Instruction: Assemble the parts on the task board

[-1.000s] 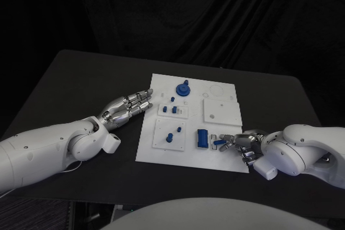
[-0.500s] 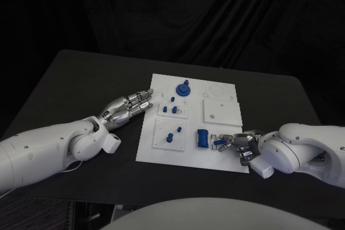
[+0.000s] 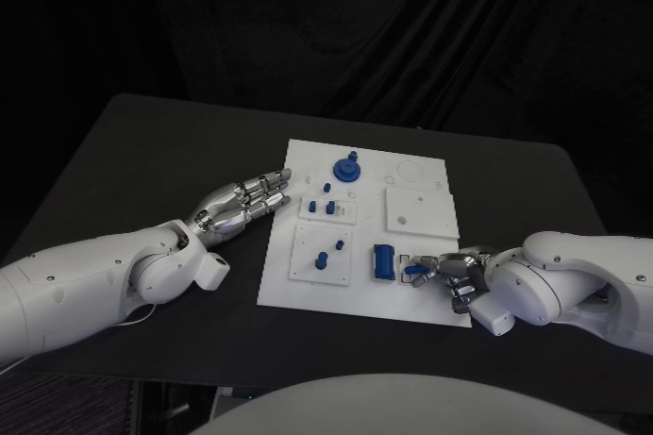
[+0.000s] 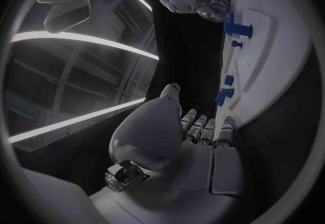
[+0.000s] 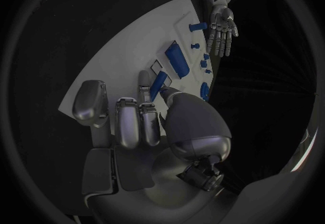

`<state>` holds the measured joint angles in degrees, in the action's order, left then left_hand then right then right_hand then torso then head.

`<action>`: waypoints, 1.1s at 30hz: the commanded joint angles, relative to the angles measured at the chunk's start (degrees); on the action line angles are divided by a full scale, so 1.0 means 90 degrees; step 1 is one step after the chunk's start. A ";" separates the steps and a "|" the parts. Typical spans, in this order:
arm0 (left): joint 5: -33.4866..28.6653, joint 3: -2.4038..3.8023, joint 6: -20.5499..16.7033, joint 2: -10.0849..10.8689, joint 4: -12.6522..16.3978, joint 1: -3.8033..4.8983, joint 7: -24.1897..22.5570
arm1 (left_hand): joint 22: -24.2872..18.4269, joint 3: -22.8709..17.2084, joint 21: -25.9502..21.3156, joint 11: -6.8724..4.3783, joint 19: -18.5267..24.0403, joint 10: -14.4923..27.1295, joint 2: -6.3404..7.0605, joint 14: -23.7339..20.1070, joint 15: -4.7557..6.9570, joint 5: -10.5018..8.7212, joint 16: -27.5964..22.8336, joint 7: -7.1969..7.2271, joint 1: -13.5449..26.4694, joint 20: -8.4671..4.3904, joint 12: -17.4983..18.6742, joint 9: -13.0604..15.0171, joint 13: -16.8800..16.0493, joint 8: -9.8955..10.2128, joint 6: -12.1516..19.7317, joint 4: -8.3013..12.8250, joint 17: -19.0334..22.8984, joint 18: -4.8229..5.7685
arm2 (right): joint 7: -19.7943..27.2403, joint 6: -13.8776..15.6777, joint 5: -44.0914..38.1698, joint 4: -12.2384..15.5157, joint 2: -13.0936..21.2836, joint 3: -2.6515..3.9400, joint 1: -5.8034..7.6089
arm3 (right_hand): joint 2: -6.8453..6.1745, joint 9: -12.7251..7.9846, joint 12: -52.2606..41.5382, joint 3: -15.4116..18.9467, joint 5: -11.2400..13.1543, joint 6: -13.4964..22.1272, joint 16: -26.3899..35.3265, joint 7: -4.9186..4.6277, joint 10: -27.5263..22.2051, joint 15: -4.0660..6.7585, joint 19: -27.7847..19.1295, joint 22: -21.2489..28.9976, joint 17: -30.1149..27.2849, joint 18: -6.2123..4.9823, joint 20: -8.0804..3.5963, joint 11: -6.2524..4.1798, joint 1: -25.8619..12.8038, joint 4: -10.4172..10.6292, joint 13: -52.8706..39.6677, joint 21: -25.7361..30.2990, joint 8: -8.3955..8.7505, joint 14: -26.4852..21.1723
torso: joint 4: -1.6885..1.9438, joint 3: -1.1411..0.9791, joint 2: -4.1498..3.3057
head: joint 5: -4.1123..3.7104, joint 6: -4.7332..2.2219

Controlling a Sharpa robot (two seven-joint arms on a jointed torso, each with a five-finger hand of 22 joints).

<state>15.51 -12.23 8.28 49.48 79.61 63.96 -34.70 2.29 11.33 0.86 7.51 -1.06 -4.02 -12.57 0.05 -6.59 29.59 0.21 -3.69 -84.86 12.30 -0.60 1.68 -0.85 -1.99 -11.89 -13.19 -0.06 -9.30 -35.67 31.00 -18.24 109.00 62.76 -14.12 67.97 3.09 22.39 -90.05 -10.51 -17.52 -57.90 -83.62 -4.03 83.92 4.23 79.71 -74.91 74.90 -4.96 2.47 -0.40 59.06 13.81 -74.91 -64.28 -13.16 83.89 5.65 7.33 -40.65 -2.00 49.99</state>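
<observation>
The white task board (image 3: 409,209) lies mid-table. On it stand a round blue knob (image 3: 347,169), several small blue pegs (image 3: 321,208), two of them (image 3: 321,260) in a raised square, and a blue block (image 3: 384,261). My right hand (image 3: 452,271) is over the board's near right corner and pinches a small blue part (image 3: 415,269) just right of the block. The right wrist view shows that part (image 5: 158,81) between thumb and finger, close to the block (image 5: 176,59). My left hand (image 3: 245,201) hovers open at the board's left edge, holding nothing.
A raised white square plate (image 3: 419,210) sits on the board's right half, with round recesses (image 3: 409,171) behind it. Bare black table (image 3: 150,161) surrounds the board. The left wrist view shows the board (image 4: 271,45) and my right hand (image 4: 211,7) beyond it.
My right forearm has crept slightly toward the board; the hand and its blue part stay almost in place. The left arm has not moved.
</observation>
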 commanded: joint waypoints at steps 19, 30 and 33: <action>0.0000 0.0003 0.0097 0.0005 0.0018 -0.0021 -0.0045 | -0.0007 0.0017 -0.0003 0.0041 -0.0005 0.0002 -0.0052 -0.0005 -0.0049 0.0019 -0.0023 0.0013 0.0017 0.0045 -0.0030 0.0009 -0.0005 -0.0035 -0.0035 0.0040 0.0006 -0.0057 | -0.0043 0.0413 0.0030 -0.0019 0.0024 -0.0006 -0.0021 | -0.0047 0.0159 0.0006 -0.0040 -0.0018 0.0337 0.0062 0.0004 0.0676 -0.0022 -0.0165 -0.0615 -0.0007 -0.0127 -0.0008 0.0007 0.0872 -0.0822 -0.1677 0.0455 -0.0532 0.0372 | 0.0000 -0.0001 -0.0002 | 0.0024 0.0001; 0.0000 0.0003 0.0103 -0.0007 0.0008 -0.0023 -0.0036 | -0.0007 0.0017 -0.0003 0.0041 -0.0005 0.0002 -0.0052 -0.0005 -0.0049 0.0019 -0.0023 0.0013 0.0017 0.0045 -0.0030 0.0009 -0.0005 -0.0035 -0.0035 0.0040 0.0006 -0.0057 | 0.0084 0.0578 0.0030 0.0029 0.0065 -0.0006 -0.0021 | -0.0028 0.0257 0.0006 -0.0043 -0.0022 0.0410 0.0066 0.0039 0.0676 0.0000 -0.0166 -0.0600 -0.0020 -0.0132 -0.0026 -0.0022 0.1055 -0.1055 -0.1677 0.0503 -0.0781 0.0369 | -0.0002 -0.0001 0.0001 | 0.0018 0.0001; 0.0000 0.0003 0.0103 -0.0004 0.0010 -0.0023 -0.0034 | -0.0007 0.0017 -0.0003 0.0041 -0.0005 0.0002 -0.0052 -0.0005 -0.0049 0.0019 -0.0023 0.0013 0.0017 0.0045 -0.0030 0.0009 -0.0005 -0.0035 -0.0035 0.0040 0.0006 -0.0057 | 0.0114 0.0601 0.0018 0.0039 0.0078 -0.0006 -0.0020 | -0.0044 0.0282 0.0006 -0.0054 -0.0021 0.0460 0.0062 0.0047 0.0676 0.0009 -0.0160 -0.0599 -0.0014 -0.0131 -0.0036 -0.0031 0.1164 -0.1188 -0.1677 0.0508 -0.0862 0.0370 | -0.0003 -0.0002 0.0000 | 0.0024 0.0001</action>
<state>15.51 -12.23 8.37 49.49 79.63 63.93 -34.58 2.29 11.51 0.86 7.50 -1.06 -4.02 -12.57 0.12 -6.66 29.59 0.21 -3.69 -84.86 12.30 -0.60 1.67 -0.84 -1.99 -11.89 -13.03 -0.10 -9.30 -34.86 34.62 -18.06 109.22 63.34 -14.10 67.98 2.74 24.81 -90.05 -10.37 -17.53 -54.73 -83.39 -4.34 83.91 4.22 78.52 -74.94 74.77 -5.85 2.47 -0.39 68.94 3.98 -74.91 -60.04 -20.76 83.89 5.64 7.31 -40.64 -1.81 49.99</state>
